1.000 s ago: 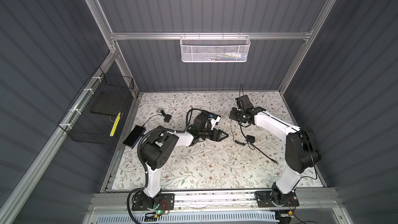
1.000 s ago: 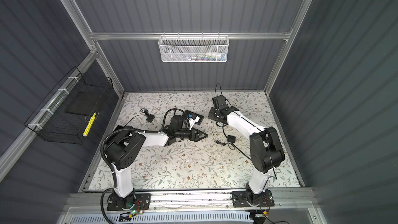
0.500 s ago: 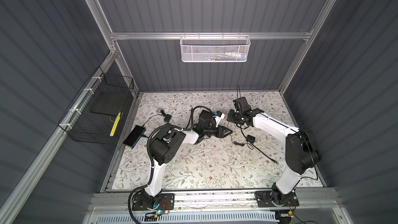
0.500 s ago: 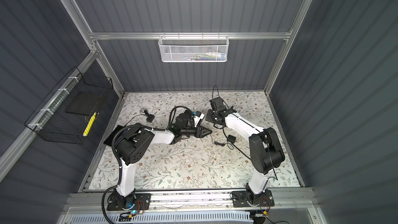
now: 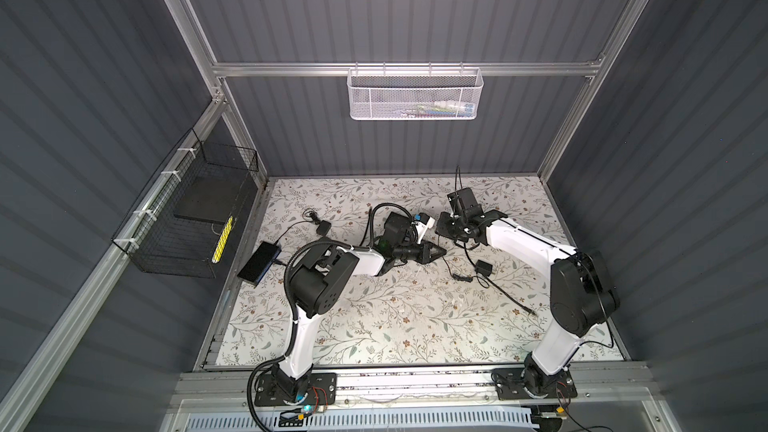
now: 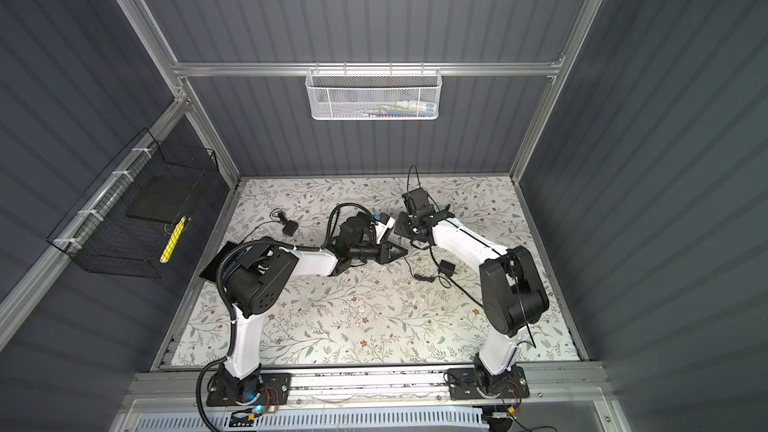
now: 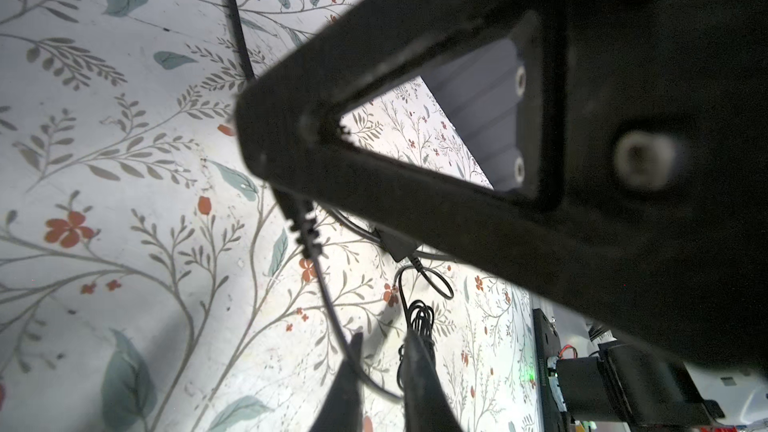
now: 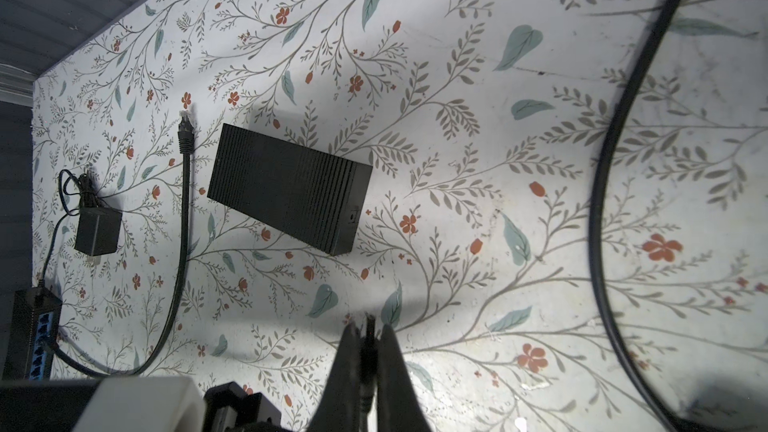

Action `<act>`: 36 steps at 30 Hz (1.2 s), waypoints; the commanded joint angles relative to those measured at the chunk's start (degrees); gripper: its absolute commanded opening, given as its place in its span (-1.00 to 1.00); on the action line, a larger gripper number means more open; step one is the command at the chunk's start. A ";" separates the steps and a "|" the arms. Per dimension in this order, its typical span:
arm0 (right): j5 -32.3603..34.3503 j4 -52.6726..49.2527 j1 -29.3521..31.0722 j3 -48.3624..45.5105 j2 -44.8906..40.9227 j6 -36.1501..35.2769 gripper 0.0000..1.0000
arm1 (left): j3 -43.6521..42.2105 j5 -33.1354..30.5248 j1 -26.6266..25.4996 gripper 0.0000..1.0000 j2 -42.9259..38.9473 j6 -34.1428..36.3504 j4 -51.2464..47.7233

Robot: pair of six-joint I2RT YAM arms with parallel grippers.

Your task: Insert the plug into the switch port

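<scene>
Right claw: closed on the plug; plug nose barely proud of the fingertips.
Left claw: nearly closed, narrow gap between the tips; grip on the thin cable crossing beneath impossible to tell.
Switch port: judged to be the small socket on the end face of the ribbed black box; box flat on the tabletop, ahead and left of the right claw, well apart from the plug, aslant to the claw's line.
Blue-faced box: left edge of tabletop, cables plugged in; small adapter to its far right.
Loose network plug: just beside the ribbed black box, lying free.
Second adapter: right of centre, nearer than both claws.
Risk, seating: fingertips meeting the end face before full insertion, with so little plug exposed.
Risk, sliding: light, unbraced box shoved away left by an off-axis push.
Risk, cable: plug twisted in the grip by cable pinned or tugged at the left claw.
Right wrist view only: ribbed black box and socket; hidden in both top views, apparently beneath the left arm's wrist.
Left wrist view only: ribbed strain relief and cable hanging below the right claw's tip.
Top views only: both arms meeting at far centre; spread of adapters and cables.
</scene>
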 commanded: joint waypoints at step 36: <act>-30.94 15.23 -7.39 -11.79 -4.66 -7.90 -0.26 | 2.26 3.86 -0.18 -1.00 -0.34 3.06 -3.67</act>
